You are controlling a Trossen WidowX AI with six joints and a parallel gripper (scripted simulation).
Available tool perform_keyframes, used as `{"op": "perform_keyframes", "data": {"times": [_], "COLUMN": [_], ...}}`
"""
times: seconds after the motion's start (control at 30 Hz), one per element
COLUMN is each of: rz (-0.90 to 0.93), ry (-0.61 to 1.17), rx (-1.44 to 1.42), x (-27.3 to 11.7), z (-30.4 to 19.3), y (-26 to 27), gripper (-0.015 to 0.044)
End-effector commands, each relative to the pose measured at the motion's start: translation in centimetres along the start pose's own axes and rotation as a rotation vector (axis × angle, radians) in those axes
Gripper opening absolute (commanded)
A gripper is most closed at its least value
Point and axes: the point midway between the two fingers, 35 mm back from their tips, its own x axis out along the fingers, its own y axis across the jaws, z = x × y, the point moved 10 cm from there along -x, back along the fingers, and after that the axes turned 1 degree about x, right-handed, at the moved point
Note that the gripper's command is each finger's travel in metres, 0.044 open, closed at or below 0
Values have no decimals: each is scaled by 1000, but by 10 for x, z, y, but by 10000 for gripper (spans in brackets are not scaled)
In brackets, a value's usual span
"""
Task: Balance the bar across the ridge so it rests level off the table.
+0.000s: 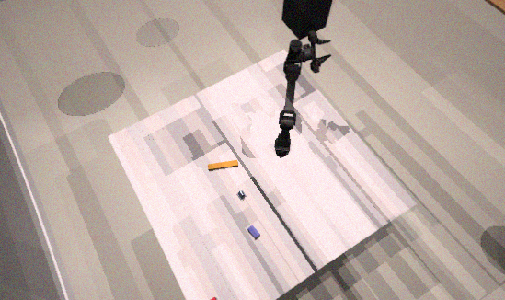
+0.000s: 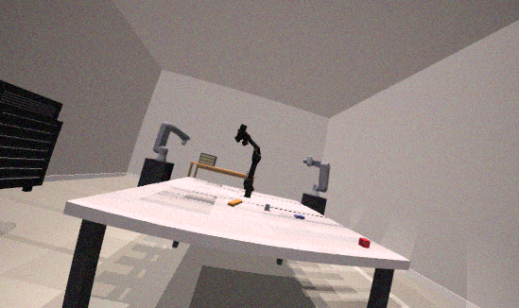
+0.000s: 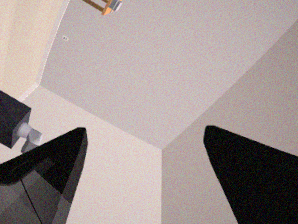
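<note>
The orange bar (image 1: 223, 165) (image 2: 234, 202) lies flat on the white table (image 1: 304, 184). The ridge looks to be the small dark grey piece (image 1: 241, 195) (image 2: 268, 207), standing on the table a short way from the bar and apart from it. My gripper (image 1: 330, 49) (image 3: 147, 135) is open, with nothing between its fingers. It is raised high, far from the bar and the ridge, and points away from them. The wrist view shows only walls and distant furniture between and around the fingers, with neither bar nor ridge.
A blue block (image 1: 254, 232) (image 2: 299, 216) lies beyond the ridge from the bar. A red block (image 2: 364, 243) sits near a table corner. Two grey arms (image 2: 163, 137) (image 2: 323, 176) on black pedestals, a wooden bench (image 2: 222, 169) and a black cabinet (image 2: 21, 137) stand away from the table.
</note>
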Motion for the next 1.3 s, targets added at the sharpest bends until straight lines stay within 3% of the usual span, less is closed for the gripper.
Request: {"op": "perform_keyframes", "data": {"times": [0.0, 0.53, 1.27], "rz": [-35, -163, -133], "ry": [-95, -525, -1040], "rx": [16, 104, 191], "x": [-10, -70, -187], "z": [23, 94, 149], "y": [-2, -5, 14], "gripper": [315, 315, 315]}}
